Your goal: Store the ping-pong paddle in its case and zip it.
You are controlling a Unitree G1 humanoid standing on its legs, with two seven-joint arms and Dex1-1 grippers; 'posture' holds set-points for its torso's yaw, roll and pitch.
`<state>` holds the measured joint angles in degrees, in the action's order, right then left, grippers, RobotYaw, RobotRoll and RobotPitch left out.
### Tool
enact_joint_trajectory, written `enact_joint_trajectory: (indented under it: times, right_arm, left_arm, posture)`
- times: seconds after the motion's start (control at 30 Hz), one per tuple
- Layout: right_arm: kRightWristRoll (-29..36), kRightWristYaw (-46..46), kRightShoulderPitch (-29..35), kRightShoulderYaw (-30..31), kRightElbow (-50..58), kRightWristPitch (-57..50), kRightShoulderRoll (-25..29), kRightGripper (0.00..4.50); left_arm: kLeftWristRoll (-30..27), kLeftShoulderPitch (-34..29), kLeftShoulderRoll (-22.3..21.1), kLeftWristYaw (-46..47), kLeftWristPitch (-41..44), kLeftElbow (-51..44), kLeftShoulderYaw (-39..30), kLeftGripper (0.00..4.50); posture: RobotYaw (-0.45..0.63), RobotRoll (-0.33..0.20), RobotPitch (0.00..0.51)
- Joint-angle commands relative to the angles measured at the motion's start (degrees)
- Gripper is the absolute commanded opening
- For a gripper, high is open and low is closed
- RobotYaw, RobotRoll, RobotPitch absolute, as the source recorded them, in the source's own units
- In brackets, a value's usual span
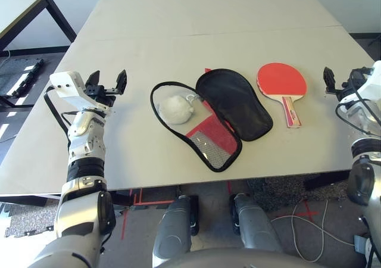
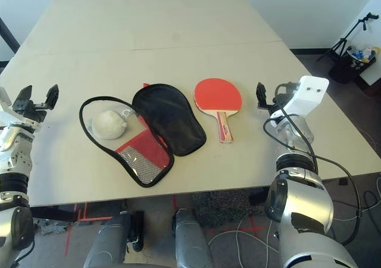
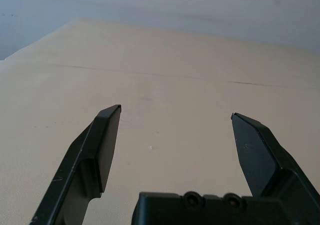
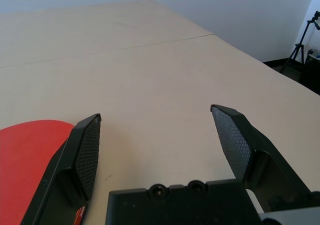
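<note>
"Floor (image 1: 205, 220) nearest us: what's down there?"

"Red tape lines, and a pale cable (image 1: 309, 220) looping on the right, below the near edge of the table (image 1: 137, 161)."

"And the arms?"

"Both reach forward, one at each side. The left arm (image 1: 87, 137) lies over the table's left part, the right arm (image 2: 306, 196) over its right part, fingers pointing to the far side."

"How are the fingers?"

"Left gripper (image 3: 176, 110): spread wide, bare table between them, holding nothing. Right gripper (image 4: 156, 110): also wide apart and empty, just right of the paddle."

"Where's the case?"

"Around the middle of the table, opened out flat. Its left half has the black edging, a clear part and a red-backed mesh pocket (image 1: 217, 138); the right half, the black one (image 1: 235, 104), lies against it. A white fluffy ball (image 1: 175, 109) on a cord sits within the left half's outline."

"And the ping-pong paddle (image 2: 218, 94)?"

"Right of the case, apart from it, red face up, wooden handle towards us. There's printing on the handle (image 2: 224, 127), too small to read."

"Farther off?"

"A thin seam crosses the pale tabletop. Beyond stands a plain light wall (image 2: 286, 9), with a black tripod (image 2: 352, 34) and a dark bin (image 2: 348, 68) at the right."
</note>
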<state>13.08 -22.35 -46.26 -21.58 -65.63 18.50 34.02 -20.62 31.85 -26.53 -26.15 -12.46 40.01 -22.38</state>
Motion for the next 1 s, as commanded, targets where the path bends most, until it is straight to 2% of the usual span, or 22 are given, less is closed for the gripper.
enact_joint_trajectory:
  times: [0.03, 0.3, 0.57, 0.67, 0.8, 1.0]
  right_arm:
    - [0.5, 0.1, 0.9, -0.5, 0.6, 0.1, 0.1, 4.5]
    - [1.0, 0.2, 2.6, -0.8, 2.0, 0.1, -0.6, 4.5]
    - [0.4, 0.0, 1.0, 0.2, 1.9, -0.8, -1.7, 4.5]
    - [0.5, -0.7, 0.6, 0.3, 2.2, -1.2, -2.0, 4.5]
    - [0.3, -1.3, -0.3, 0.8, 2.7, -2.5, -2.8, 4.5]
    - [0.5, 1.2, -1.0, 1.2, 8.0, -9.3, -3.8, 4.5]
  left_arm:
    - [0.3, -0.8, 0.5, 0.0, -0.3, 0.3, 0.1, 4.49]
    - [0.1, -0.1, -0.5, -0.1, 0.2, -0.5, -0.2, 4.49]
    - [-1.5, 0.6, -5.2, 0.8, 2.3, -6.5, -2.6, 4.49]
    - [-3.1, 0.2, -6.0, -0.2, 6.4, -13.8, -1.8, 4.49]
    - [-9.6, -4.1, -9.5, -9.7, 22.2, -34.1, 5.4, 4.49]
    - [-18.8, -11.1, -16.2, -20.2, 39.9, -54.1, 13.2, 4.49]
  posture:
    - [-0.11, 0.0, 0.151]
    - [-0.09, 0.0, 0.177]
    - [-0.05, 0.0, 0.186]
    - [-0.02, 0.0, 0.195]
    - [0.0, 0.0, 0.201]
    - [-0.01, 0.0, 0.212]
